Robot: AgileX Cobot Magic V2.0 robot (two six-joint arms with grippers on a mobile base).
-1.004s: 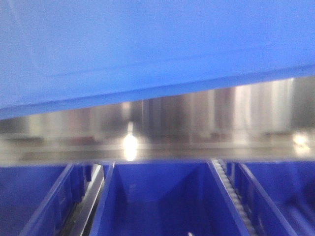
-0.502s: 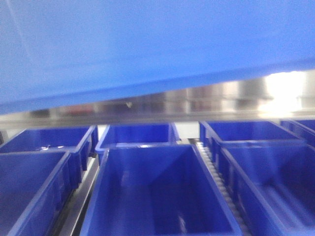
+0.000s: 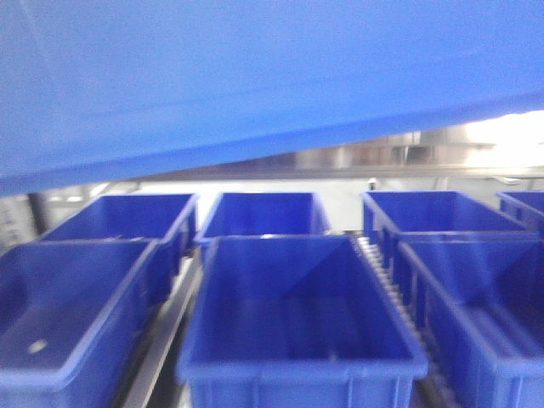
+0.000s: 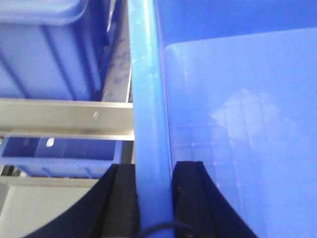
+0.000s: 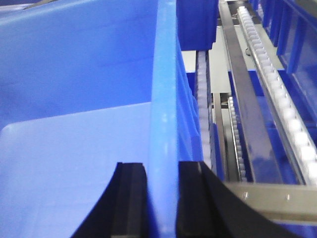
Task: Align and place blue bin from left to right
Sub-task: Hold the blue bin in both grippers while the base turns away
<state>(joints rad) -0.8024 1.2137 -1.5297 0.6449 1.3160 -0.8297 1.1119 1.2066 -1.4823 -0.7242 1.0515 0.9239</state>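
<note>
The left gripper (image 4: 153, 198) and right gripper (image 5: 162, 198) each clamp a rim of the blue bin (image 3: 255, 76). Darker bins (image 3: 297, 314) stand in rows on roller rails (image 5: 270, 74) below it.

Darker blue bins (image 3: 289, 314) are seen open-topped, set in two rows. A roller track (image 5: 271, 82) is run between bin rows. A metal crossbar (image 4: 64, 119) is laid across them.

One blue bin (image 3: 255, 76), seven darker bins (image 3: 297, 323), two tools (image 4: 153, 173) (image 5: 162, 173).
</note>
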